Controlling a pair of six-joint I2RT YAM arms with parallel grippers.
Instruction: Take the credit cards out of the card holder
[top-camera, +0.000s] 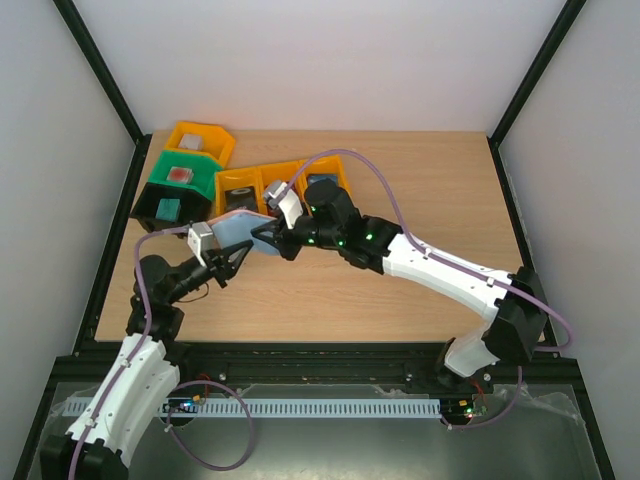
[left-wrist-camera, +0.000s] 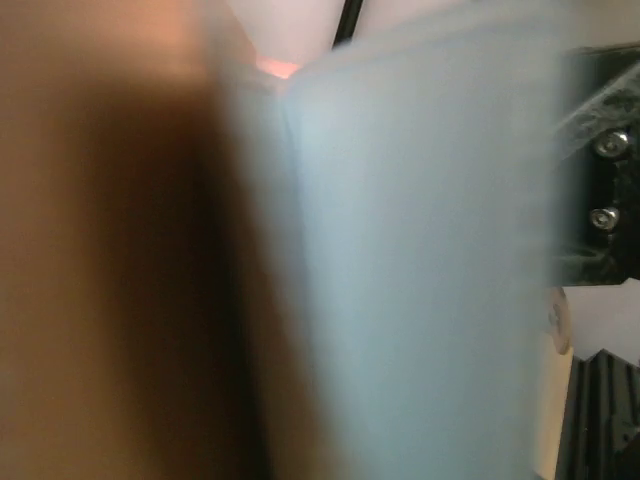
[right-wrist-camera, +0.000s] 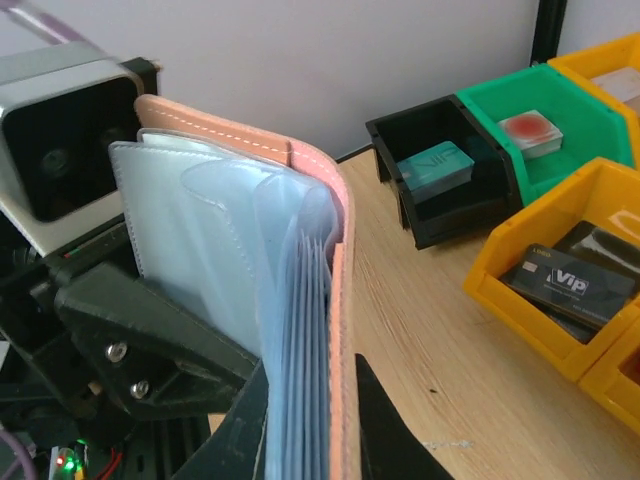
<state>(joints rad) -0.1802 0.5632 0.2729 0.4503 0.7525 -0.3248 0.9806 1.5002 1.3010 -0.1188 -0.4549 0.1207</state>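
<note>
The right jaws clench the holder (right-wrist-camera: 342, 300) upright so its sleeves (right-wrist-camera: 210, 225) fan toward the left jaws, whose state I cannot tell.

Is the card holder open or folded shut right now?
Open: the card holder has its light blue inside exposed and its clear sleeves fanned out.
</note>
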